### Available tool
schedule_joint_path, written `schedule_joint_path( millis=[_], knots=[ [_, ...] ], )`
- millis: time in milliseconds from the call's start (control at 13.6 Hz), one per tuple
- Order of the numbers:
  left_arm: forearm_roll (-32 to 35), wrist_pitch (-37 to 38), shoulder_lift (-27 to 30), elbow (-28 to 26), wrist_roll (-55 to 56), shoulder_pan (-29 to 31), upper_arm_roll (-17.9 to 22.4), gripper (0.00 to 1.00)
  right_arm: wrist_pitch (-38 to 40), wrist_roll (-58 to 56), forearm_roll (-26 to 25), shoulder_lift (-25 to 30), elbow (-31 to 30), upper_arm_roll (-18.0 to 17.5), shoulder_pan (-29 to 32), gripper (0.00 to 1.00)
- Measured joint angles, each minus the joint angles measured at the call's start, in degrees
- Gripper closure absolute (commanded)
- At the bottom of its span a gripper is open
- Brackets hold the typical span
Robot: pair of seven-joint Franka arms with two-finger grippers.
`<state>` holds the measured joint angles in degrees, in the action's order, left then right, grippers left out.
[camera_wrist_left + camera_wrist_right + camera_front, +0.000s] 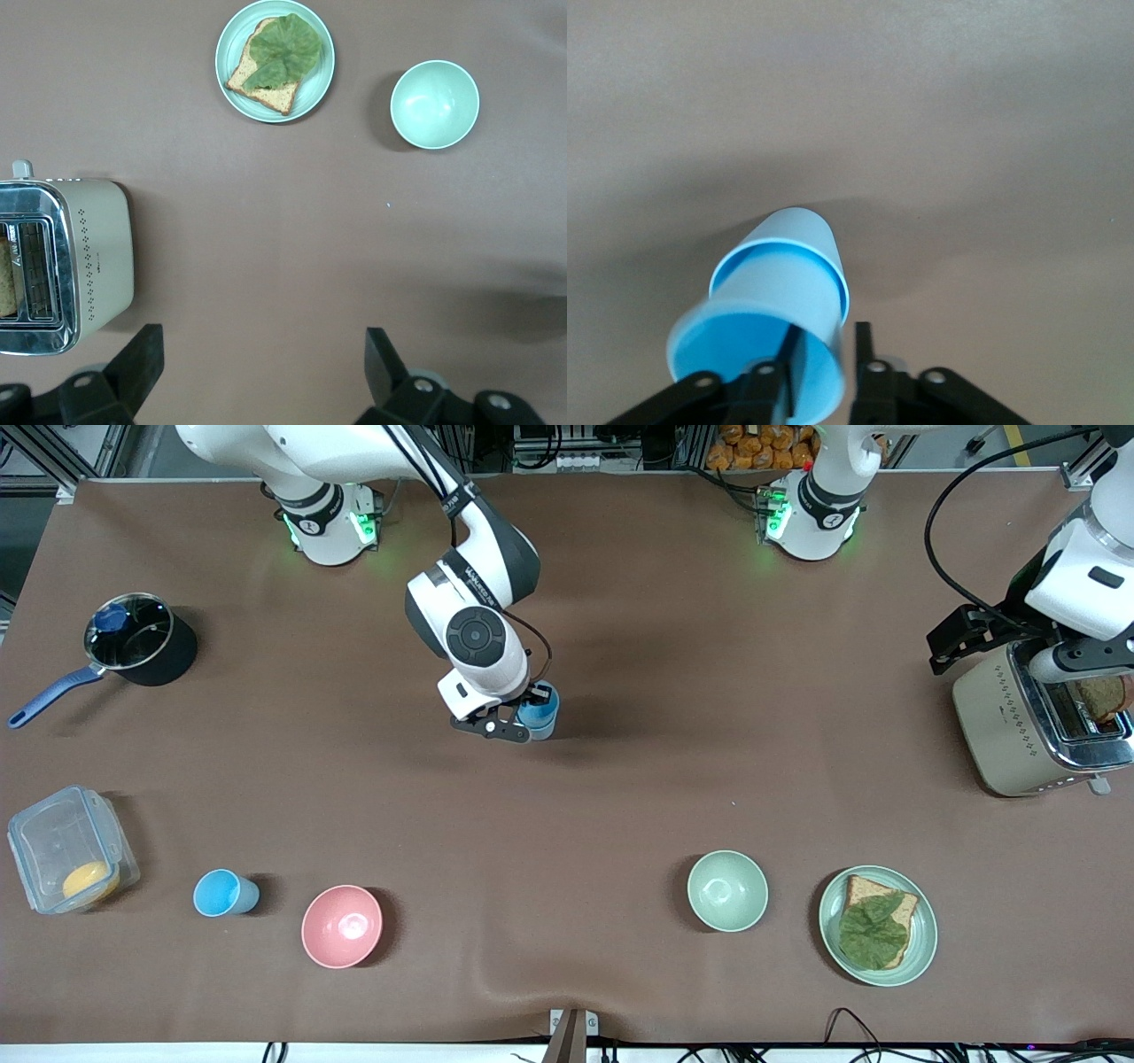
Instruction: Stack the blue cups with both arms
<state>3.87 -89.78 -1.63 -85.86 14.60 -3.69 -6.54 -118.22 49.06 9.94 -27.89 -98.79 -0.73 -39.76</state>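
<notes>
Two light-blue cups stand nested on the middle of the table (540, 713). In the right wrist view the upper cup (731, 354) sits inside the lower cup (796, 243). My right gripper (529, 724) (828, 329) is at this stack. One finger is inside the upper cup, the other outside its wall, with a gap on both sides. A third blue cup (226, 893) stands near the front edge beside the pink bowl (342, 926). My left gripper (1076, 662) (263, 354) is wide open and empty above the toaster (1019, 726), where the arm waits.
A pale green bowl (727, 890) and a green plate (921, 948) with bread and a leaf lie near the front edge. A dark pot (142, 642) with a blue handle and a clear lidded box (66, 846) are at the right arm's end.
</notes>
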Motion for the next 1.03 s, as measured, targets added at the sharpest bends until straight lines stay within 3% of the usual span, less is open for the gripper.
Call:
schedule_joint_path(
  millis=[221,369,664,885,1033],
  knots=[
    [0.00,0.38,0.16,0.00,0.00,0.02,0.10,0.00,2.17,0.12,-0.03,0.61,2.01,0.80,0.30,0.00],
    [0.00,1.34,0.35,0.00,0.00,0.02,0.12,0.00,10.02,-2.08,-0.12,2.34,6.05,1.54,2.68,0.00],
    [0.00,2.81,1.13,0.01,0.00,0.04,0.19,0.00,24.00,-21.04,-0.31,8.32,10.76,2.19,14.95,0.00],
    [0.00,3.51,1.40,0.00,0.00,0.04,0.22,0.00,25.96,-37.15,-4.49,12.54,10.47,2.41,25.65,0.00],
    [-0.91,3.69,1.43,0.02,0.00,0.06,0.25,0.00,26.03,-42.10,-7.95,14.84,10.40,2.44,29.94,0.00]
  ],
)
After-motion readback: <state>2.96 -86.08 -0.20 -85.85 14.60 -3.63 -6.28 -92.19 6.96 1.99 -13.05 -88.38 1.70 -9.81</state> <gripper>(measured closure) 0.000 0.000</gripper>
